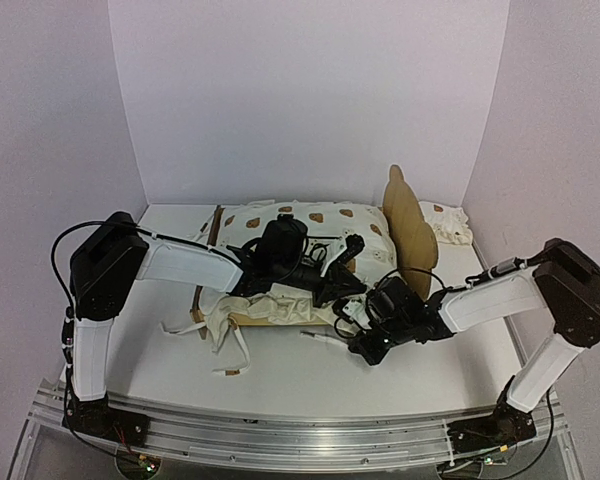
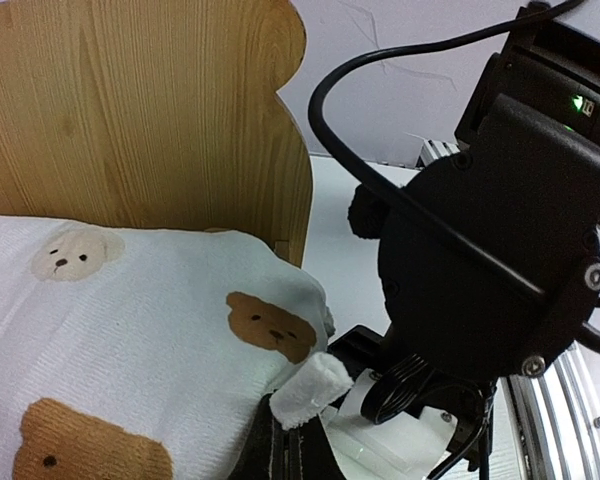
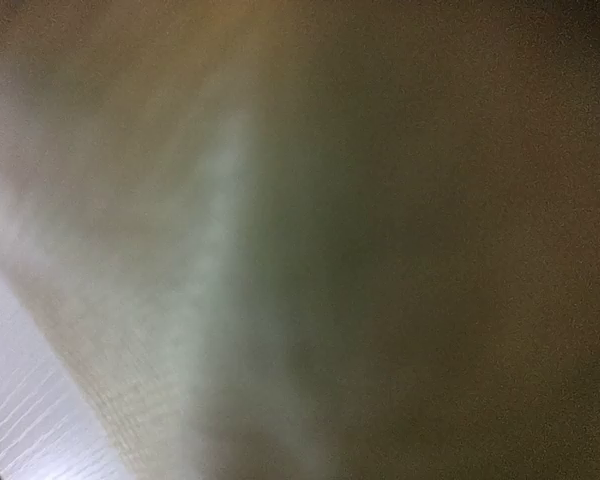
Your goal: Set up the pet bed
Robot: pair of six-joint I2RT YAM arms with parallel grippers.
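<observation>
One pet bed (image 1: 408,225) lies mid-table (image 1: 280,375). Its bear-ear headboard stands upright at the 3 o'clock end, and one bear-print cushion (image 1: 310,220) covers its base.

My left jaws, on the left arm (image 1: 190,262) stretched in from 9 o'clock, are together over the cushion's near right corner, with the headboard at 3 o'clock of them. Whether they pinch any cloth I cannot tell.

My right jaws, on the right arm (image 1: 485,300) stretched in from 4 o'clock, are together at the bed's near edge, about 5 o'clock of its middle. Their own camera gives only a wood-toned blur, so I cannot tell whether they grip anything.

One small pillow (image 1: 448,225) lies beyond the headboard at 2 o'clock. Tie strings (image 1: 220,335) trail off the bed's 7 o'clock corner.
</observation>
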